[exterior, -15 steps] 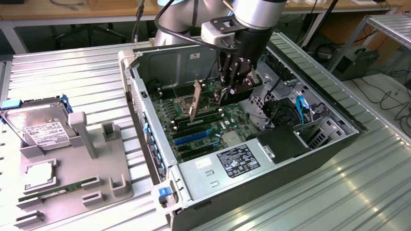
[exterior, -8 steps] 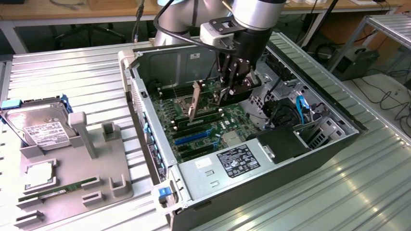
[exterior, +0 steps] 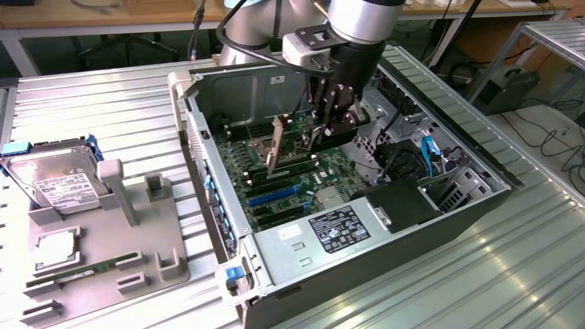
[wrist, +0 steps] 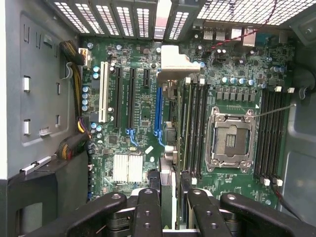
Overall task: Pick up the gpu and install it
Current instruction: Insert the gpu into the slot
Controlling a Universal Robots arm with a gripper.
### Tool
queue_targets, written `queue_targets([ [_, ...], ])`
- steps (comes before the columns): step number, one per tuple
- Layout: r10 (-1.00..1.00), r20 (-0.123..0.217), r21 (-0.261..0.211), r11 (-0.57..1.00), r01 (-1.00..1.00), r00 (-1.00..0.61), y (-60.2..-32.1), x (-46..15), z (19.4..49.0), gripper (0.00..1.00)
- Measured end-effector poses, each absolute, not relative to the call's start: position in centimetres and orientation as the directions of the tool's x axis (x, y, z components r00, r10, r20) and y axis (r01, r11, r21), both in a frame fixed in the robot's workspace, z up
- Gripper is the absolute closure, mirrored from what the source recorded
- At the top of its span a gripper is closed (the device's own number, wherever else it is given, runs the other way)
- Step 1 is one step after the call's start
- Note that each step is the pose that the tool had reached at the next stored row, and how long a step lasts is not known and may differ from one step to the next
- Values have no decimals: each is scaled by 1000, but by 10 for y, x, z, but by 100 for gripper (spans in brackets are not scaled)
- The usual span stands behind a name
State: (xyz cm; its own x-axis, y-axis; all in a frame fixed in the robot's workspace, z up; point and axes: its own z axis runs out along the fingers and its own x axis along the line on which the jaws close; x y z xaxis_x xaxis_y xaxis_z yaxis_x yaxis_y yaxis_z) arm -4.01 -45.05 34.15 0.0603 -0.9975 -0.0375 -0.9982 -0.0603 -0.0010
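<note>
Inside the open PC case (exterior: 384, 226), the gripper (exterior: 322, 133) hangs over the motherboard (exterior: 292, 181) with its fingers closed narrow on the gpu (exterior: 274, 147). The card is on edge, so from the exterior view you mostly get a thin tan sliver tilting down toward the board.

From the wrist view, the gripper (wrist: 170, 195) has the gpu (wrist: 168, 158) pinched between two black fingers (wrist: 146, 207). The card runs edge-on away from them to its pale bracket (wrist: 175, 61), which sits near the vented rear wall (wrist: 123, 19) of the case. It lines up just beside the blue PCIe slot (wrist: 158, 111); can't tell if the bottom edge is touching the slot or not.

Room is tight. The black RAM slots (wrist: 195, 123) crowd one side of the card, with the empty CPU socket (wrist: 232, 136) beyond them. On the other side are black expansion slots (wrist: 131, 98) and a white one (wrist: 103, 91), all empty, so that side is more open. A cable bundle (wrist: 74, 143) hugs the case wall well apart from the card.

In the exterior view, at 9 o'clock from the case, a grey fixture (exterior: 137, 233) on the ribbed metal table (exterior: 494, 274) has a hard drive (exterior: 57, 179) and a green RAM stick (exterior: 82, 269) in it. The labelled power supply (exterior: 333, 229) sits at 6 o'clock from the gripper, clear of it.
</note>
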Motion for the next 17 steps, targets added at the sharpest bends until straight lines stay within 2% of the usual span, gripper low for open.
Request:
queue_targets([
  [17,-997,-38,-1,-60,-998,60,-450,-46,340,74],
])
